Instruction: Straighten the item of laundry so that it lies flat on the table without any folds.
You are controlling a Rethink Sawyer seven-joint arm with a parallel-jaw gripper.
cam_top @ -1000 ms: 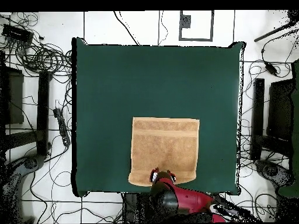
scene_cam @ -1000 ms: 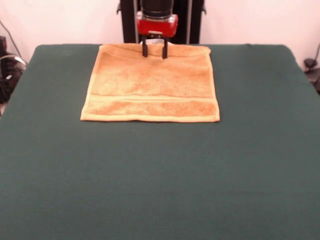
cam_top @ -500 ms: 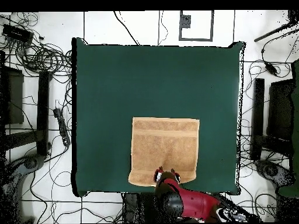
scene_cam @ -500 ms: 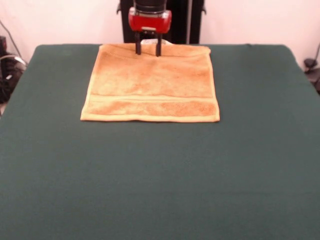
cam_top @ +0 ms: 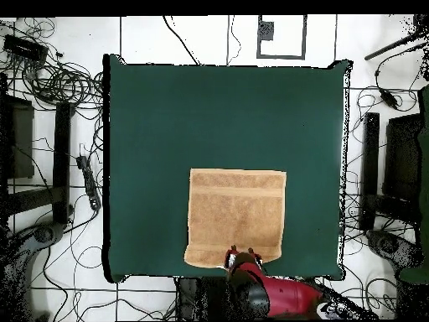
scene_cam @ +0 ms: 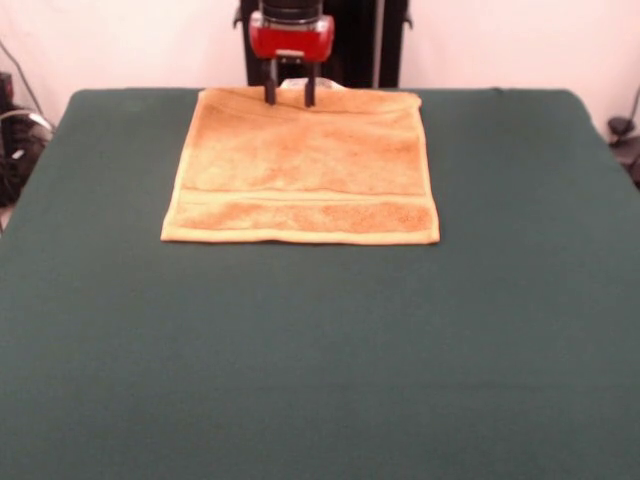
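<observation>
- Towel [scene_cam: 302,167]: golden-orange terry cloth, spread open on the table [scene_cam: 320,350]. It reads as flat over nearly its whole area in both views.
- Position in front view: towel sits in the far half of the table, a little left of the centre line; its far hem lies just short of the table's far edge. The near half of the green cloth is bare.
- Position in overhead view: towel [cam_top: 236,216] lies toward the lower edge of the table [cam_top: 167,126], right of centre.
- Woven band [scene_cam: 300,198]: runs left to right across the towel close to its near hem in front view; in overhead view the band [cam_top: 237,191] is at the top end of the towel.
- Outline: roughly rectangular, hems straight on the near and right sides. The far hem shows a slight ripple near its middle, by the gripper; a pale bit of cloth shows between the fingers there.
- Gripper [scene_cam: 289,98]: red body with two dark fingers pointing straight down, at the far hem of the towel, a little left of that hem's middle.
- Finger state: the two fingers [scene_cam: 269,92] stand apart with a clear gap between them, nothing clamped; tips are at the far hem, contact with the cloth cannot be told.
- Arm pose: comes down vertically from above in front view; only the wrist and gripper show.
- Overhead view: gripper [cam_top: 242,253] sits over the towel's lower edge, with the red arm [cam_top: 281,298] trailing off toward lower right, beyond the table's edge.
</observation>
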